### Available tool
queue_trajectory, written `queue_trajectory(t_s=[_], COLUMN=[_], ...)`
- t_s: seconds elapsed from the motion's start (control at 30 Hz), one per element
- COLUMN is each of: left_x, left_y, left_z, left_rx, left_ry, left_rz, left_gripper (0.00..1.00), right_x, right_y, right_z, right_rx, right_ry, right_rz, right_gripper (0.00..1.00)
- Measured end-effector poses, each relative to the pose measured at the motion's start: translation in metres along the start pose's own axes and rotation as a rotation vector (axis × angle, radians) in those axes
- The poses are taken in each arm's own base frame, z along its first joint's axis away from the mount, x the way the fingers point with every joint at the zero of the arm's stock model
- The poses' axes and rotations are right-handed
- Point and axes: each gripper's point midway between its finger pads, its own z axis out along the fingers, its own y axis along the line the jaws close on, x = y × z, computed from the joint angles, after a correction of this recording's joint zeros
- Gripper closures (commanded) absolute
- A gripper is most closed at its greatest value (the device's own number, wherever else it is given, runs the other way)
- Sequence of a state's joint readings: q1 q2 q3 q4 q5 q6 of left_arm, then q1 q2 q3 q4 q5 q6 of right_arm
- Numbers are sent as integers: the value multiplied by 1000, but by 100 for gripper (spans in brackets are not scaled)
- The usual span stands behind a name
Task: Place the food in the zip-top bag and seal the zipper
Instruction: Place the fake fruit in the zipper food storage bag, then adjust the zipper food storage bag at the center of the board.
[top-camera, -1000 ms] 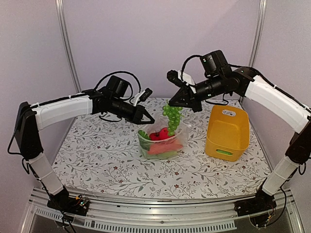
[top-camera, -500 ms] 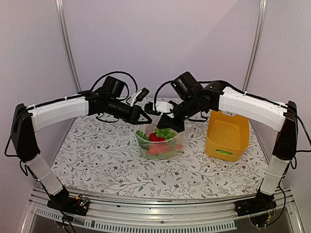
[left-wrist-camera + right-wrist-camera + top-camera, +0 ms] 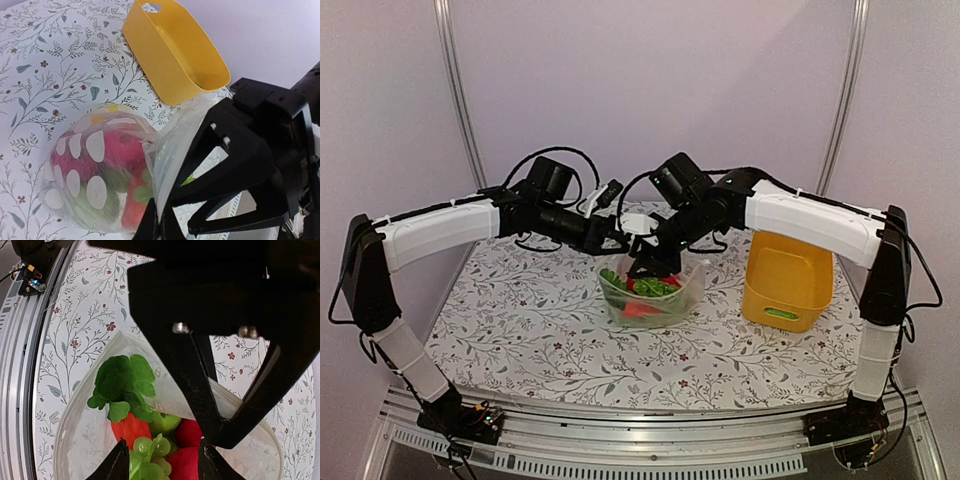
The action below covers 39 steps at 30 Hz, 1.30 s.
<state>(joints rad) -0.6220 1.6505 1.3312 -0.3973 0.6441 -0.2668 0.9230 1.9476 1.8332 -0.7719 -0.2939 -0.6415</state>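
Here, the right gripper's point(image 3: 165, 461) black fingers stand apart around the bunch of small green plastic grapes point(image 3: 148, 452), which sits between the tips, seemingly loose. It lies directly below the claw, inside the clear, white-dotted zip-top bag point(image 3: 80, 435). Around it lie a red-orange toy carrot point(image 3: 129, 429) with a leafy green top, a green apple point(image 3: 165, 422) and red round fruits point(image 3: 189, 432). The left gripper point(image 3: 618, 243), at the mouth's rear-left edge, is pinched together on the bag's rim, propping the unsealed mouth open. The yellow plastic bin point(image 3: 788, 275) on the right shows something green through its near handle slot.
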Motion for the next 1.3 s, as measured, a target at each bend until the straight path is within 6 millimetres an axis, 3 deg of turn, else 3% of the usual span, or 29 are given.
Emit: queue_trajectory(t_s=[0.13,0.37,0.53,0.6,0.77,0.87,0.97,1.2,1.3], left_x=[-1,-1,-1,-1,-1,0,5,10,9], left_y=[1,3,4,4,5,9,15,21,17], left_z=[-1,-2,-2,-2,-2,-4,-8,-25,-28], left_rx=[-1,-9,-11,-11,-13,-44,-113,-242,-247], left_ry=[-4,-6,-8,-8,-8,-6,18,69,85], left_rz=[0,-1,-3,-3,2,-1,-1,9,17], left_gripper=[100,100,98,95,76,66,63,93,99], right_x=[-4,-13,10,21,33,35,29,14,10], right_y=[7,46,77,81,73,68,61,55,53], right_z=[-11,-60,-47,-36,-12,-6,-9,-25,-27], right_rx=[-21,-107,-172,-175,-139,-120,-87,-43,-32], right_ry=[-12,-60,8,49,108,119,108,61,47], right_rz=[2,-69,-82,-72,-49,-40,-38,-53,-57], right_gripper=[48,42,43,49,93,100,100,100,100])
